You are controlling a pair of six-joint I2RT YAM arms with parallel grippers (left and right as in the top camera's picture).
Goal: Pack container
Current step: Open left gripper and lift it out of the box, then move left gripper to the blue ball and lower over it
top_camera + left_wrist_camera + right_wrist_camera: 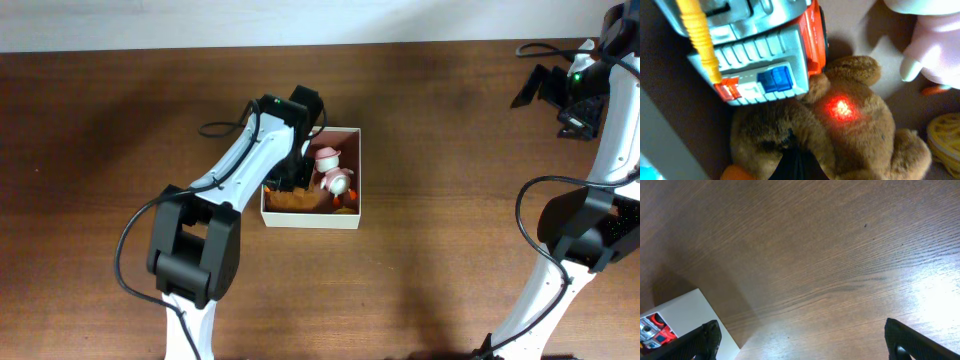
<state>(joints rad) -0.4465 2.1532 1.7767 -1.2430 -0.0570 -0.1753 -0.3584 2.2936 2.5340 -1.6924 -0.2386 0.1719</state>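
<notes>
The container (310,221) is a shallow cream-walled box at mid-table. It holds a pink-and-white toy (328,160), a brown plush (295,198) and other toys. My left gripper (290,172) reaches down into the box's left side. In the left wrist view its dark fingers (796,165) meet at the brown plush (855,135), pinching its fur. The plush lies on the box floor below a white-and-orange toy vehicle (765,60). My right gripper (545,92) is open and empty, high at the far right. Its fingers (802,335) spread over bare table, with the container's corner (685,310) at lower left.
In the left wrist view the pink toy (935,45) sits at upper right and a yellow ribbed thing (945,135) at the right edge. A red light spot shows on the plush. Brown wooden table (470,200) surrounds the box.
</notes>
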